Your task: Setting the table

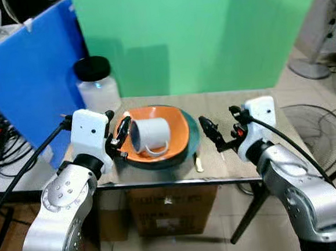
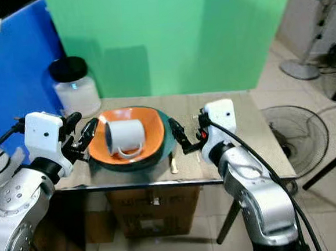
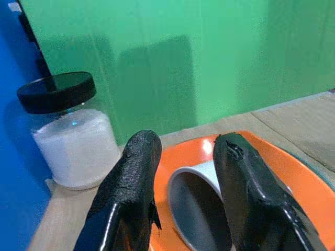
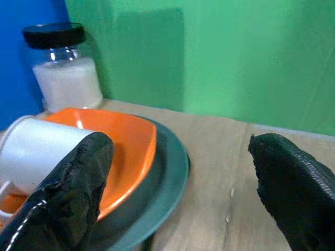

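A white mug point(image 1: 151, 136) lies on its side in an orange bowl point(image 1: 177, 137), which rests on a dark teal plate point(image 1: 191, 142) on the wooden table point(image 1: 246, 160). The mug's mouth faces my left gripper point(image 1: 121, 136), which stands open at the bowl's left rim, just short of the mug. In the left wrist view its two black fingers point(image 3: 131, 193) frame the mug's opening point(image 3: 199, 219). My right gripper point(image 1: 213, 134) hovers open to the right of the plate, holding nothing. A pale utensil point(image 1: 198, 162) lies on the table by the plate's front right edge.
A glass jar with a black lid point(image 1: 98, 84), filled with white grains, stands at the table's back left. Behind it are a blue board point(image 1: 34, 83) and a green backdrop point(image 1: 196, 36). A cardboard box point(image 1: 166, 210) sits under the table; a floor fan point(image 1: 316, 128) lies to the right.
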Robot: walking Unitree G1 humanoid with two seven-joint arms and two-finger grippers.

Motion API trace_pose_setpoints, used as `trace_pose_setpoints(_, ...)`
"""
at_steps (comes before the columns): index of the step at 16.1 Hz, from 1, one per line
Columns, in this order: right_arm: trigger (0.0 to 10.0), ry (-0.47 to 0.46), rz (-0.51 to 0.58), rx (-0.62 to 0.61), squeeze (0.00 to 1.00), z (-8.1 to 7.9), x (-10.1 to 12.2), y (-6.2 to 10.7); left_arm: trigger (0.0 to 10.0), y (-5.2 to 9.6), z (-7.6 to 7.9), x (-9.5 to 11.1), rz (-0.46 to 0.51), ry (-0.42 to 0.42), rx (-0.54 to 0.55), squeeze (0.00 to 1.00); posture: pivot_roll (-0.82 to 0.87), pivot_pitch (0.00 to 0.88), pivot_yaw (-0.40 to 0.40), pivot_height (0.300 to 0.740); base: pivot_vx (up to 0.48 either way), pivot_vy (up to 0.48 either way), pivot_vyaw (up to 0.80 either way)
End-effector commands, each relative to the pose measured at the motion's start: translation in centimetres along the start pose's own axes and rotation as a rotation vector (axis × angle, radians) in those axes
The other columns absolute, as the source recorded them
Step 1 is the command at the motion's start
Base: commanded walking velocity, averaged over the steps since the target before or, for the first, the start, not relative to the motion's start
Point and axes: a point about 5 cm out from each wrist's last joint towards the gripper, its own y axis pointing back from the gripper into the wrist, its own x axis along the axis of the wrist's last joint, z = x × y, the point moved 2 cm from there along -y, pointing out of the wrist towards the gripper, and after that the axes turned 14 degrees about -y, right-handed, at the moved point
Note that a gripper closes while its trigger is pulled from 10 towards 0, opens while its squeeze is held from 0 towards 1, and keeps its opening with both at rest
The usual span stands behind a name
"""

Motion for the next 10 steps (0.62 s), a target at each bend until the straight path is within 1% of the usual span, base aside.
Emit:
trace_pose_setpoints(1,10.0,0.011,-0.03,-0.032,0.9,0.5,0.0,-0.5,10.0,-0.2,-0.1,-0.1,-0.006,-0.005,-0.003,0.0,0.12,0.0,0.017,0.74,0.0,0.0,0.0)
trace_pose_setpoints(2,10.0,0.017,-0.075,-0.057,0.9,0.9,-0.4,-1.0,10.0,-0.3,0.2,0.0,-0.005,-0.004,-0.012,0.0,0.12,0.0,0.017,0.74,0.0,0.0,0.0)
trace_pose_setpoints(3,10.0,0.057,-0.164,-0.112,0.89,1.8,-1.4,-1.5,10.0,-0.2,0.6,-0.1,-0.008,-0.003,-0.028,0.0,0.11,0.0,0.013,0.74,0.0,0.0,0.0)
trace_pose_setpoints(5,10.0,0.116,-0.256,-0.153,0.89,2.8,-2.5,-2.0,10.0,0.0,1.1,-0.5,-0.029,-0.019,-0.05,0.0,0.12,0.0,0.005,0.74,0.0,0.0,0.0)
trace_pose_setpoints(6,10.0,0.13,-0.278,-0.136,0.88,2.7,-2.7,-2.2,10.0,0.2,1.2,-0.8,-0.038,-0.027,-0.059,0.0,0.12,0.0,0.0,0.74,0.0,0.0,0.0)
trace_pose_setpoints(7,10.0,0.152,-0.332,-0.082,0.9,2.1,-3.0,-2.5,10.0,0.6,1.3,-1.2,-0.055,-0.035,-0.074,0.0,0.12,0.0,-0.008,0.74,0.0,0.0,0.0)
trace_pose_setpoints(9,10.0,0.157,-0.349,-0.064,0.9,1.8,-3.1,-2.6,10.0,0.7,1.3,-1.3,-0.059,-0.035,-0.082,0.0,0.12,0.0,-0.009,0.74,0.0,0.0,0.0)
trace_pose_setpoints(10,10.0,0.184,-0.391,-0.034,0.94,1.3,-3.4,-3.0,10.0,1.1,2.1,-1.3,-0.049,-0.072,-0.19,0.0,0.11,0.0,-0.012,0.74,0.0,0.0,0.0)
